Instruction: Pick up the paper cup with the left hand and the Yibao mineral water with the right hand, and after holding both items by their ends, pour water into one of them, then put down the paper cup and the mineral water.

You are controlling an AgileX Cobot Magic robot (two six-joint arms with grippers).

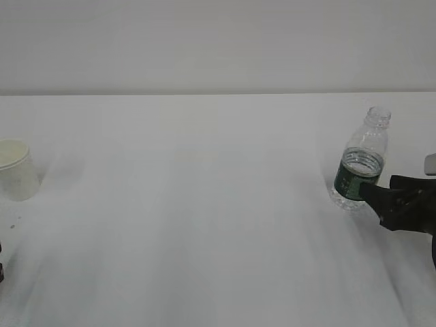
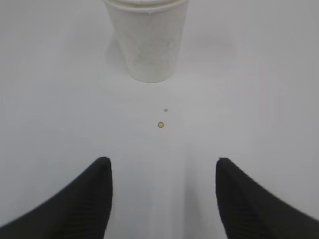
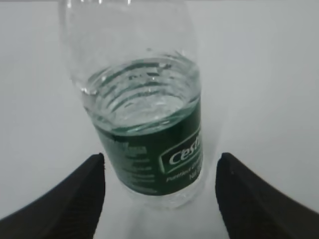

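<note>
The white paper cup [image 1: 15,169] stands upright at the far left of the table. In the left wrist view the paper cup [image 2: 148,40] is straight ahead of my left gripper [image 2: 162,162], which is open, empty and well short of it. The Yibao mineral water [image 1: 360,162] stands uncapped at the right, clear with a dark green label and about half full. My right gripper [image 1: 369,190] is at its label height. Up close, the bottle [image 3: 149,124] sits just ahead of the open right gripper [image 3: 162,156], with gaps on both sides.
Two small drops [image 2: 160,124] lie on the white table [image 1: 204,204] between the left gripper and the cup. A pale wall [image 1: 218,41] rises behind the table's far edge. The left arm is almost wholly outside the exterior view.
</note>
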